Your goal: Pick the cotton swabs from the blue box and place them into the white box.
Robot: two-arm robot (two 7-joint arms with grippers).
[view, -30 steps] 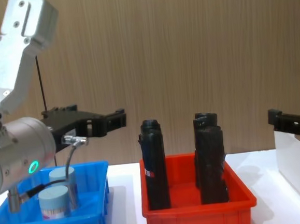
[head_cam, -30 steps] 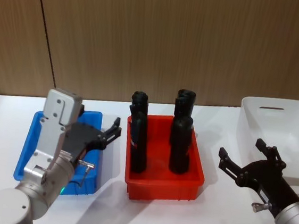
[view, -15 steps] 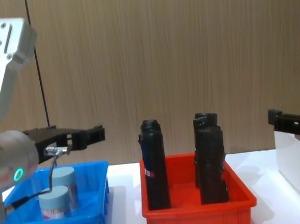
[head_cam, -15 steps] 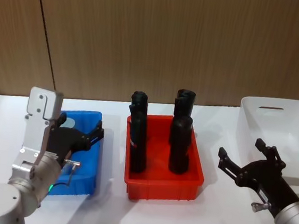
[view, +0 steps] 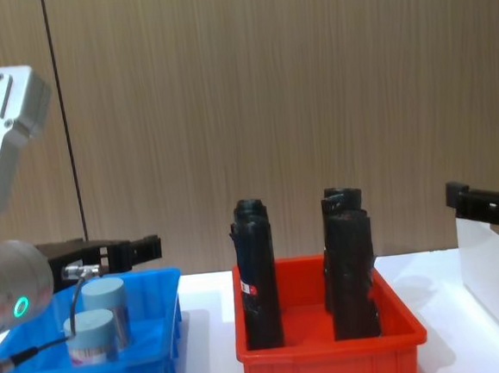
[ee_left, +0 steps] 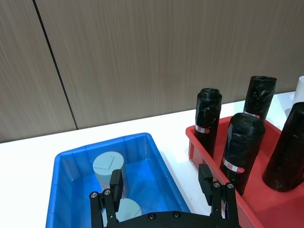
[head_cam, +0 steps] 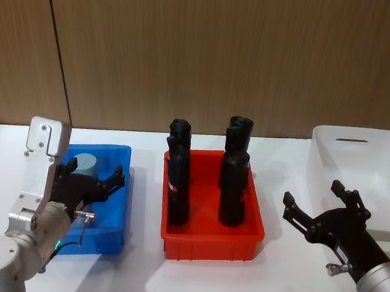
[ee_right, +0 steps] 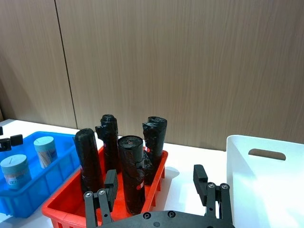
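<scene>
Two swab tubs [ee_left: 109, 166] stand at the lower left of the left wrist view. Four black rolls [ee_right: 131, 173] cluster at the lower centre of the right wrist view. The head view shows three boxes, one of each colour: a blue box [head_cam: 117, 207] at lower left, a red box [head_cam: 212, 244] at centre and a white box [head_cam: 381, 165] at right. There are two grippers: the left gripper [ee_left: 160, 179] along the bottom of the left wrist view and the right gripper [ee_right: 154, 183] along the bottom of the right wrist view.

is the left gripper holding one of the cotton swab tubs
No, the left gripper is open and empty over the blue box, where both cotton swabs stand.
</scene>
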